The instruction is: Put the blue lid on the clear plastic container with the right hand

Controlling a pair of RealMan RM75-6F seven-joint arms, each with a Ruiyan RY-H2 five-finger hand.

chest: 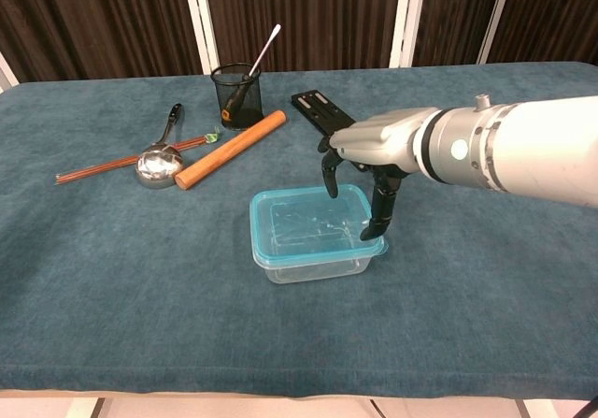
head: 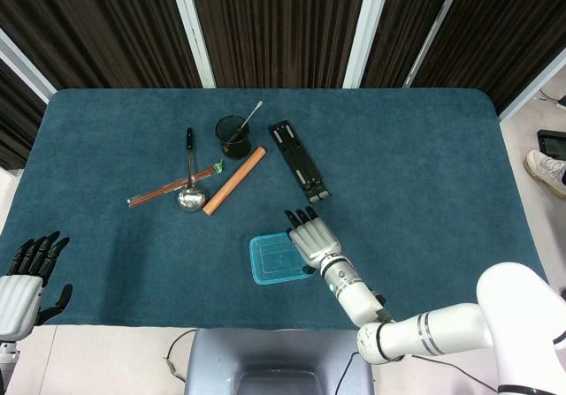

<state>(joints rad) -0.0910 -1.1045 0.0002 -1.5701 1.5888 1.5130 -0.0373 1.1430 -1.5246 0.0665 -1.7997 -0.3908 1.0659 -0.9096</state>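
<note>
Blue flat plastic lid (chest: 313, 220) already sits on the clear rectangular plastic container (chest: 318, 261), near the front edge of the teal cloth-covered counter (chest: 112, 278), about mid-width. Lid looks level; can't confirm from these views that every edge is snapped down.

Right hand (chest: 366, 161) is above the lid's right side, fingers pointing down, fingertips (chest: 370, 232) at or touching the lid's right rim. It grips nothing, fingers apart. Left hand (head: 25, 276) is off the front-left corner, idle, fingers spread, empty.

Step, as I read it: seating/pressing the lid, placement itself done. Next move would call for a short downward press along the right rim, then lift straight up so the container isn't dragged or tipped.

Further back, toward the middle: orange wooden rolling pin (chest: 230, 149), steel ladle (chest: 159, 161), bundle of reddish chopsticks (chest: 112, 164), flat black folding stand (chest: 322, 111), and black mesh pen cup (chest: 235, 89) with a white stick in it. All well apart from the container.
</note>
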